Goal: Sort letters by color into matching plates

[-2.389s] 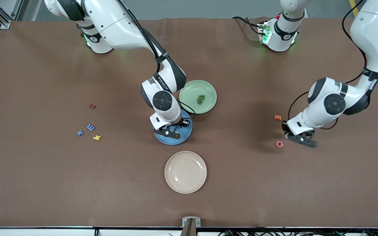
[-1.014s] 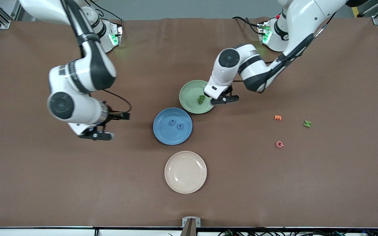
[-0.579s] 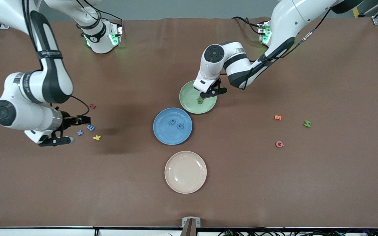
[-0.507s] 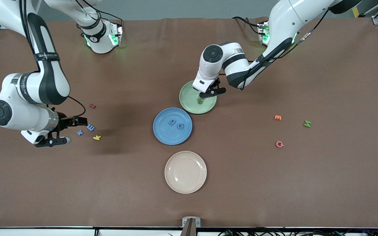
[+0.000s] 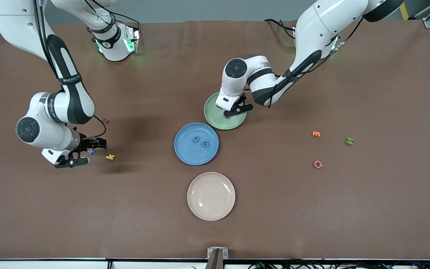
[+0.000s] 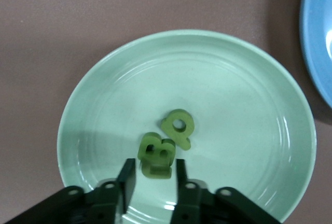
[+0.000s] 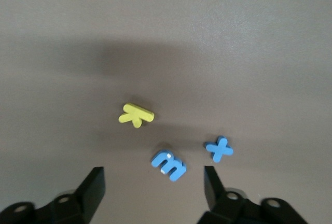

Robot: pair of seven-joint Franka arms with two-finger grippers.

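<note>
two drops and a pick: green goes in, blue comes next

the left pincer (image 6: 154, 176) hangs low over the pale green plate (image 6: 233, 79), its jaws a little apart on either side of a green piece (image 6: 158, 171) that lies on the plate against a green b (image 6: 155, 149), with a third green letter (image 6: 179, 127) beside them. the piece looks let go rather than pinched. the right pincer (image 7: 153, 182) is down over the table at the right arm's end, jaws wide apart with the blue m (image 7: 169, 165) between them; the blue x (image 7: 219, 149) and a yellow piece (image 7: 136, 115) lie just beside it. the blue plate (image 5: 185, 149) holds two blue pieces (image 5: 200, 141). a green m (image 5: 349, 141) lies on the table toward the left arm's end.

judged from this, the left arm should lift clear and go for the green m, while the right must settle squarely and close on the blue m without nudging its neighbours.
</note>
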